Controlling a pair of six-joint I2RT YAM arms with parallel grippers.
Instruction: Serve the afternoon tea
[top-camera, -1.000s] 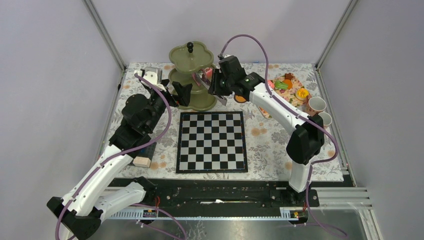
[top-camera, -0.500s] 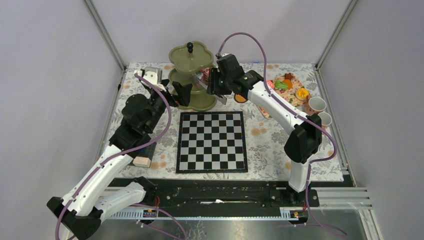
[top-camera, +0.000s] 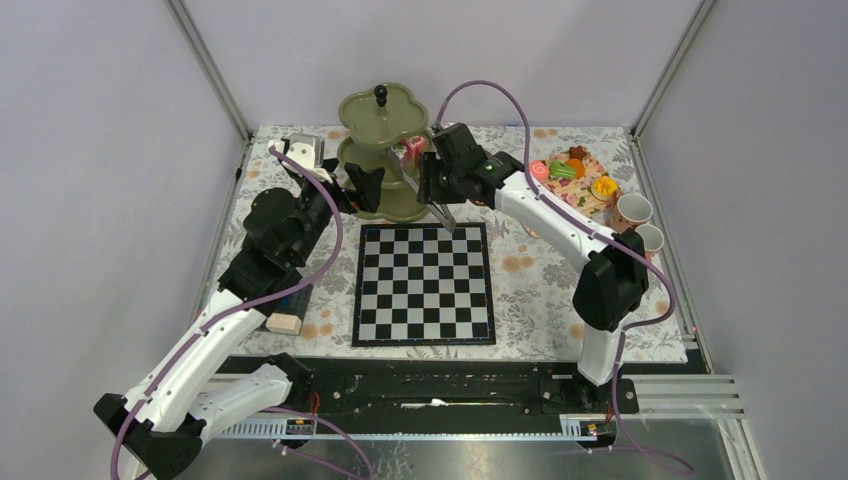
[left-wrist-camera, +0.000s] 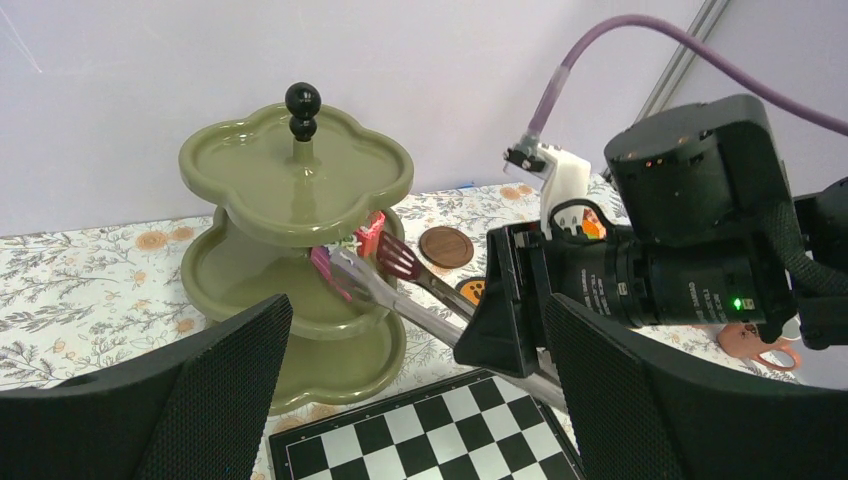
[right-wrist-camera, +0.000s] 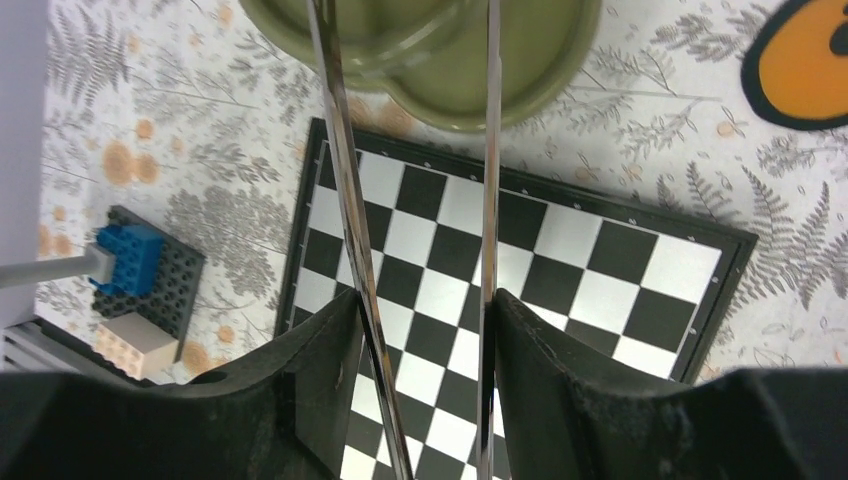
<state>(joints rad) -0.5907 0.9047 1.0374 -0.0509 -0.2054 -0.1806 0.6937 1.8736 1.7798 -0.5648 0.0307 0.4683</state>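
The right hand (right-wrist-camera: 420, 315) pinches the tongs (left-wrist-camera: 425, 295) loosely, so their tips gape, probably to leave the pink pastry (left-wrist-camera: 370, 232) on the middle tier of the stand (left-wrist-camera: 250, 190), beyond the chessboard (top-camera: 425, 285). The left hand (top-camera: 362, 187) hovers spread, empty, left of the stand.

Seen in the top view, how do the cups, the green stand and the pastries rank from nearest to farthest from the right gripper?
1. Green stand: just left of the right gripper, which holds tongs.
2. Pastries: further off, to its right.
3. Cups: farthest, near the right table edge.
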